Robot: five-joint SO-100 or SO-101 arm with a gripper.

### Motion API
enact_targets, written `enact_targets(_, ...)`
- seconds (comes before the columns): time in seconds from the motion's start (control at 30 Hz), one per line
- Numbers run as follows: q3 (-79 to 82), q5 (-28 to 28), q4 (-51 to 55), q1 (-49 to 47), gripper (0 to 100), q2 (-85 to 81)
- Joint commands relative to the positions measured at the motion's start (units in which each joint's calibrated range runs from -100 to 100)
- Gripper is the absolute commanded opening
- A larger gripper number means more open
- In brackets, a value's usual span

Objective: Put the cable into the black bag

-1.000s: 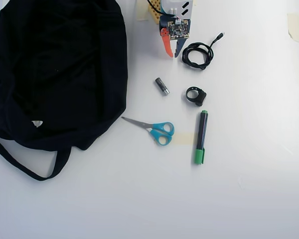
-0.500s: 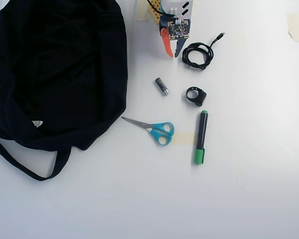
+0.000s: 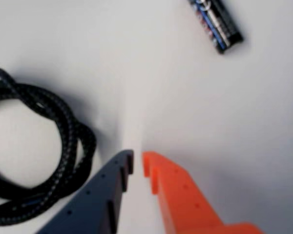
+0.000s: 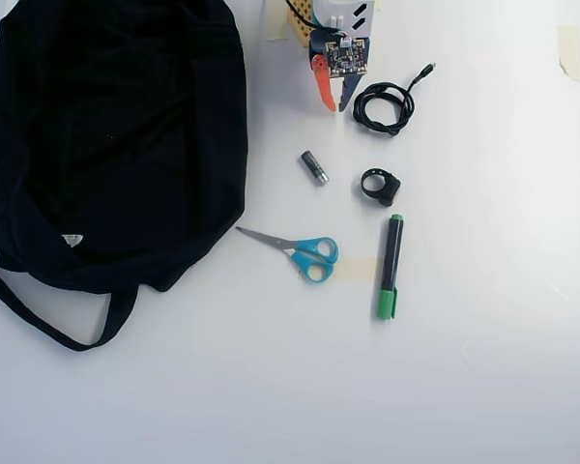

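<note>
The cable (image 4: 385, 106) is a small black coil lying flat on the white table, its plug end pointing up and to the right in the overhead view. My gripper (image 4: 335, 104) hangs just left of it, apart from the cord, with an orange finger and a dark one. In the wrist view the cable (image 3: 63, 126) lies left of the gripper (image 3: 137, 158). The jaws stand almost together with only a thin slit, and nothing is between them. The black bag (image 4: 106, 135) sprawls over the left side of the table, with a strap trailing at the bottom left.
A battery (image 4: 314, 167) lies below the gripper and shows in the wrist view too, as the battery (image 3: 216, 22) at top right. A black ring clip (image 4: 380, 186), blue-handled scissors (image 4: 304, 251) and a green marker (image 4: 391, 266) lie lower down. Tape (image 4: 570, 48) sits at top right.
</note>
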Motion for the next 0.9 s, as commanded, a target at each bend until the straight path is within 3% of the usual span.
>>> enact_targets(0.0,1.26,-0.09,2.92,-0.22,2,-1.41)
enact_targets(0.87,1.26,-0.20,2.23,-0.22,2,-1.41)
